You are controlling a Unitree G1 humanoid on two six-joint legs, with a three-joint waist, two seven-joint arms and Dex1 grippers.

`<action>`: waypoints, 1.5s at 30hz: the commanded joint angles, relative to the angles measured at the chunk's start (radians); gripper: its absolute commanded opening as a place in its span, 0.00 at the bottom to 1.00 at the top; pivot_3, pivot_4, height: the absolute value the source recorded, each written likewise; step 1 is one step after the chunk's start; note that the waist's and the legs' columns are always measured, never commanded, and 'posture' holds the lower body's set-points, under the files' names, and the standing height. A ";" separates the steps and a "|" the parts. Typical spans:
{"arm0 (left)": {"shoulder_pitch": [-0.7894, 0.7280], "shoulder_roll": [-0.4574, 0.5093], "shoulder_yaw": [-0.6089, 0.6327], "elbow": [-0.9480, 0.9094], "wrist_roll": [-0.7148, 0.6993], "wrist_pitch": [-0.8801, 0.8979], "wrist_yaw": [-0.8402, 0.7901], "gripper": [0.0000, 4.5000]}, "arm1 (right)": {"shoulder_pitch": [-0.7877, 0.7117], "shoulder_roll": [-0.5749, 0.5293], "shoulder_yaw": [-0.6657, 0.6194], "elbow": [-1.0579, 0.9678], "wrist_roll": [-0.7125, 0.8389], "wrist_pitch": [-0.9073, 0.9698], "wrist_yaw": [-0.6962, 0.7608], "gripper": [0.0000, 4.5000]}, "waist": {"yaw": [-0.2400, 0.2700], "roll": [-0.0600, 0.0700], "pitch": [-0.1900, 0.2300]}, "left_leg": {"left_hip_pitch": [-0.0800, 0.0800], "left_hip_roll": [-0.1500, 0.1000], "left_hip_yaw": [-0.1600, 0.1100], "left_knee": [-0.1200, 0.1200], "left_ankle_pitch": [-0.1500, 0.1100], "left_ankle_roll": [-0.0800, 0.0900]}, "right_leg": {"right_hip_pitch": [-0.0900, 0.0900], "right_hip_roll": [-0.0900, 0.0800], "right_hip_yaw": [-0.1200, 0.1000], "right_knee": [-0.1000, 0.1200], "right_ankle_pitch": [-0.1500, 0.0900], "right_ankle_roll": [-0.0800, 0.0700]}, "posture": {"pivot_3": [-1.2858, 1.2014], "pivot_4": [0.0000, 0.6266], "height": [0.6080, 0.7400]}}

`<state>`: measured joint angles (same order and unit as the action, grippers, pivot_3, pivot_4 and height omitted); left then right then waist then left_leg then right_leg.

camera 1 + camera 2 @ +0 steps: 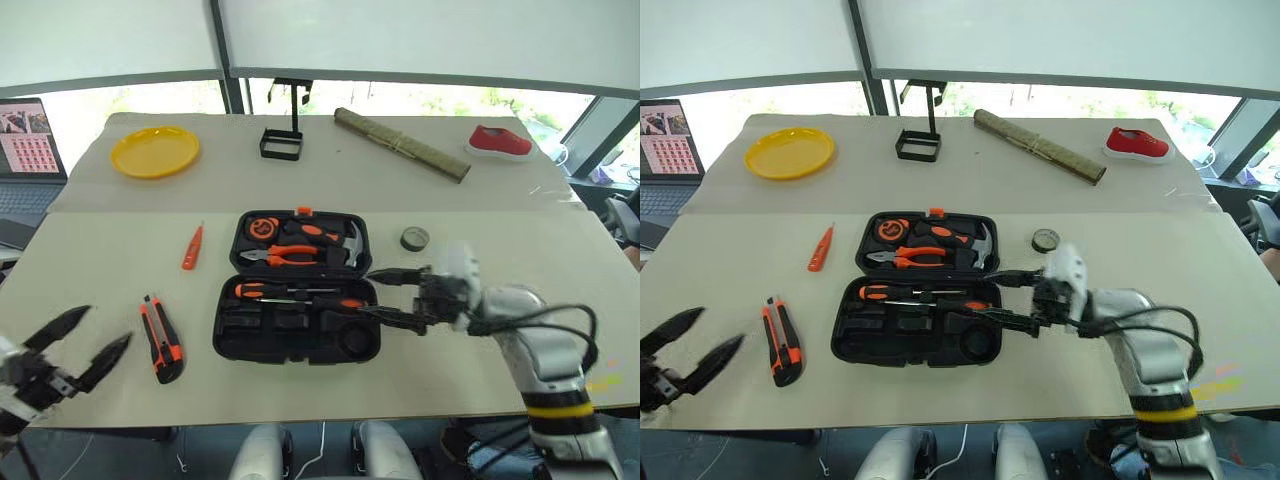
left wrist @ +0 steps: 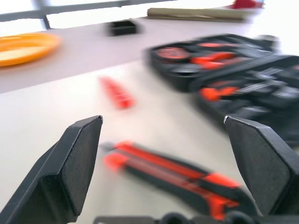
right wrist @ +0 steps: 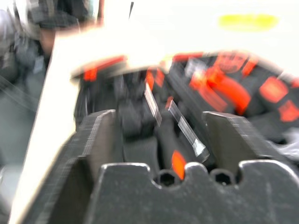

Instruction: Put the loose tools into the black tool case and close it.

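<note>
Black tool case (image 1: 297,318) lying open mid-table with two screwdrivers (image 1: 290,290) slotted inside, right gripper (image 1: 395,295) spread empty at its right edge, left gripper (image 1: 78,345) released near utility knife (image 1: 161,338), tester screwdriver (image 1: 192,247) and tape roll (image 1: 415,238) loose on the table (image 1: 100,270)

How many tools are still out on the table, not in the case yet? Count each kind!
Utility knife: 1
Small orange tester screwdriver: 1
Dark tape roll: 1
Total: 3 still lying on the table, outside the open black tool case.

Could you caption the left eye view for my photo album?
Open tool case holds two screwdrivers; knife, tester and tape roll wait outside.
</note>
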<state>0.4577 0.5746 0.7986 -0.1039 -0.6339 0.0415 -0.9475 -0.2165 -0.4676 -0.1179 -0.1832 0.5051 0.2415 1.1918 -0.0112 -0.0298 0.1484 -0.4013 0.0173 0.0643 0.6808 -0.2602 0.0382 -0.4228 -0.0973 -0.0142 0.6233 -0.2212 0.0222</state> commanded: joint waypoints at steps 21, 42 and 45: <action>-0.858 0.284 -0.521 0.185 0.006 0.925 0.511 1.00 | 0.170 0.122 -0.073 -0.051 0.074 -0.439 -0.092 0.98 | 0.003 -0.002 0.000 | 0.005 -0.002 0.000 -0.002 0.003 -0.005 | 0.002 0.004 0.003 0.006 -0.001 -0.001 | 0.52 0.24 1.00; -1.177 0.110 -0.738 0.676 0.332 0.768 0.433 0.59 | 0.049 0.009 0.008 -0.059 0.082 -0.307 -0.142 1.00 | 0.019 -0.004 0.001 | 0.002 -0.002 0.000 0.000 0.004 -0.006 | 0.000 0.005 0.002 0.007 0.000 -0.001 | 0.52 0.24 1.00; -1.164 0.103 -0.717 0.676 0.339 0.744 0.436 0.33 | 0.065 -0.013 -0.010 -0.048 0.098 -0.308 -0.124 1.00 | 0.023 -0.004 0.001 | 0.002 -0.002 0.000 0.000 0.004 -0.006 | 0.001 0.004 0.002 0.007 0.000 -0.001 | 0.52 0.24 1.00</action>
<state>-0.7290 0.6961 0.0755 0.5636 -0.3025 0.7990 -0.4978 -0.1582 -0.4643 -0.0934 -0.2236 0.5734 -0.0608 1.0516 0.0113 -0.0339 0.1490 -0.3989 0.0151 0.0639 0.6808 -0.2563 0.0323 -0.4221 -0.0931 -0.0119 0.6301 -0.2213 0.0217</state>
